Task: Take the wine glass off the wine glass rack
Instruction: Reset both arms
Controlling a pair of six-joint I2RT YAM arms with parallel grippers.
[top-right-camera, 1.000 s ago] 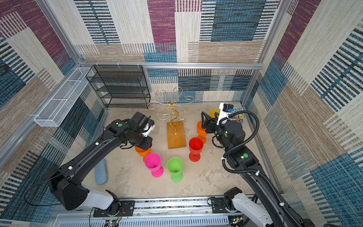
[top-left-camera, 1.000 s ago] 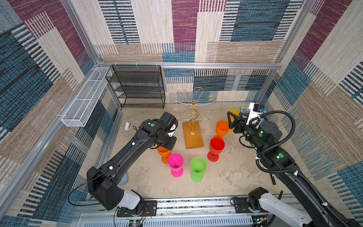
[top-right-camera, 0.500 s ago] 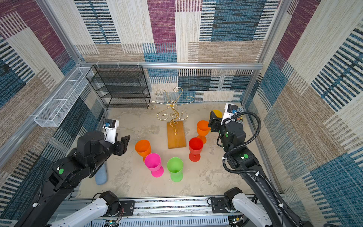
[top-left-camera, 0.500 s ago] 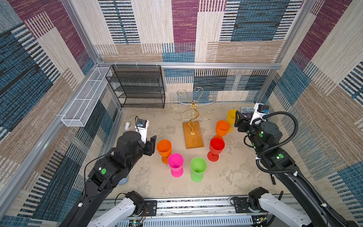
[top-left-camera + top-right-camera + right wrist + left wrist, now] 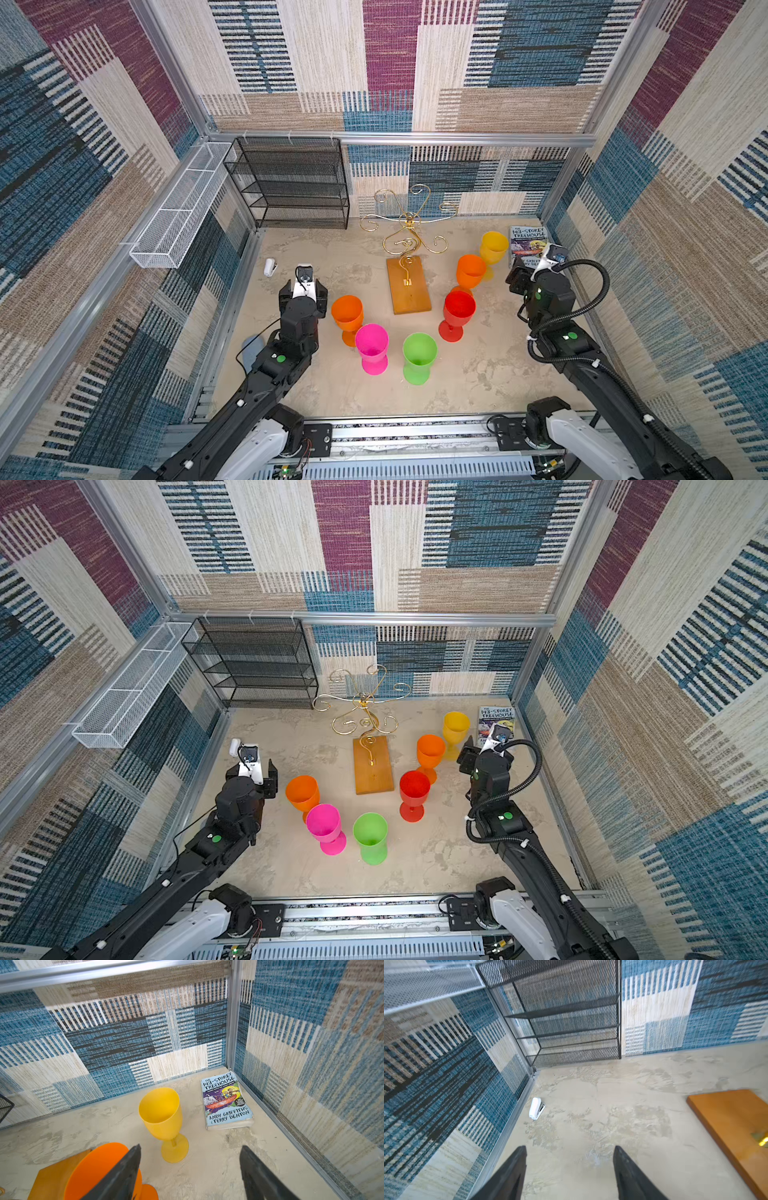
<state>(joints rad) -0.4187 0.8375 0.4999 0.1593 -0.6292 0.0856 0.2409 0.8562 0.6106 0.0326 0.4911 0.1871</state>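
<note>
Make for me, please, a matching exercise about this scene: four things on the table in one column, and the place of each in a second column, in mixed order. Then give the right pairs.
Things
1. yellow wine glass
2. green wine glass
3. white stapler
4. book

Places
a. beside the pink wine glass, on the robot's near side
b. lying flat in the far right corner
c. near the left wall, in front of the black mesh shelf
d. upright, the farthest back of all the glasses

Pairs: 1-d, 2-a, 3-c, 4-b
</note>
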